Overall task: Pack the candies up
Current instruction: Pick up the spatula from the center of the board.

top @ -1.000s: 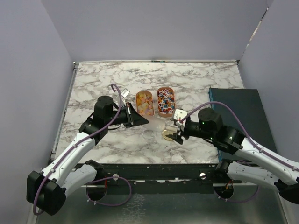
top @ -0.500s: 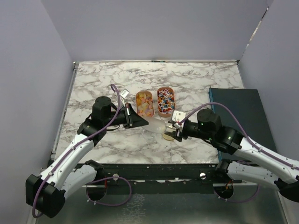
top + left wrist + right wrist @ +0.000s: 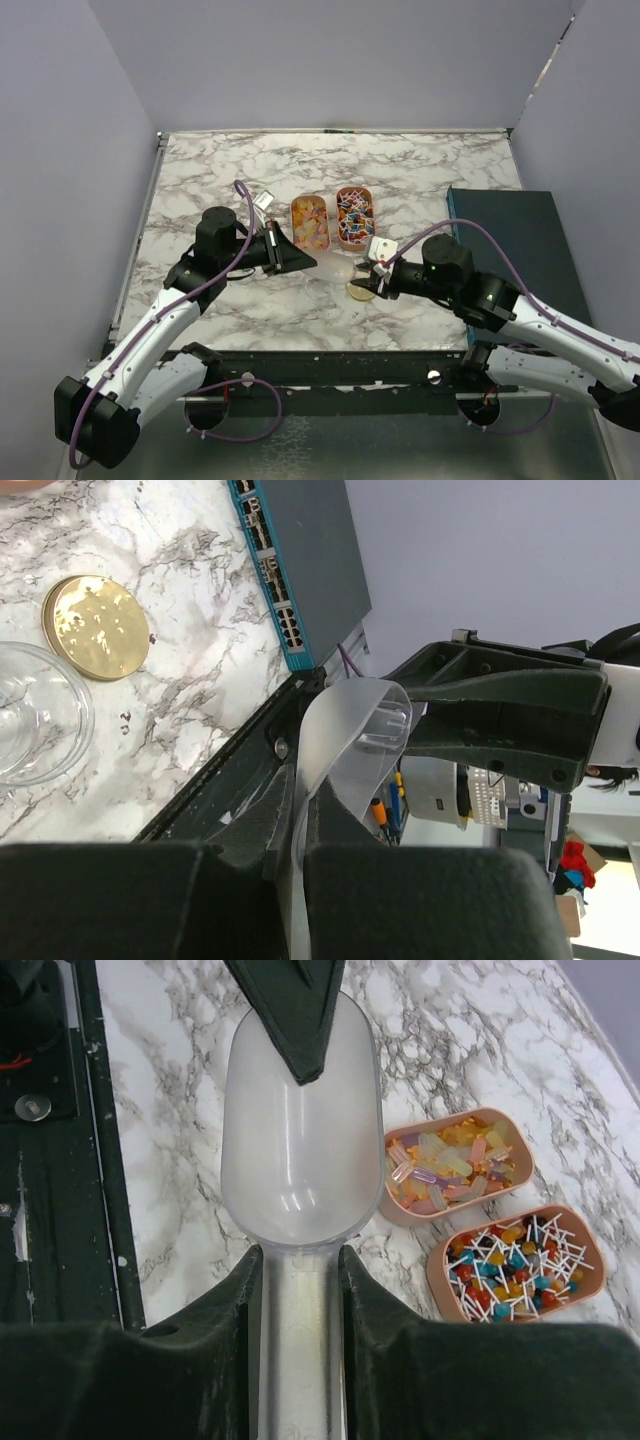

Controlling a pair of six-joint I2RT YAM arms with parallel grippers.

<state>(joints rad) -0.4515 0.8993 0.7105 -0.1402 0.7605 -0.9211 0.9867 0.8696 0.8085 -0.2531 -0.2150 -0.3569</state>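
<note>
A clear plastic scoop hangs between my two grippers above the marble. My left gripper is shut on the scoop's thin front rim; its black tip shows at the top of the right wrist view. My right gripper is shut on the scoop's handle, with a finger pressed to each side. The scoop bowl is empty. The candies lie in two oval trays: orange-yellow ones and red, blue and white ones on sticks. From above, both trays sit just beyond the grippers.
A round gold lid lies flat on the marble beside a clear jar. The lid is under my right gripper in the top view. A dark box stands at the table's right side.
My right gripper has moved left to the scoop's handle and closed on it. My left gripper has kept its hold on the scoop and shifted slightly.
</note>
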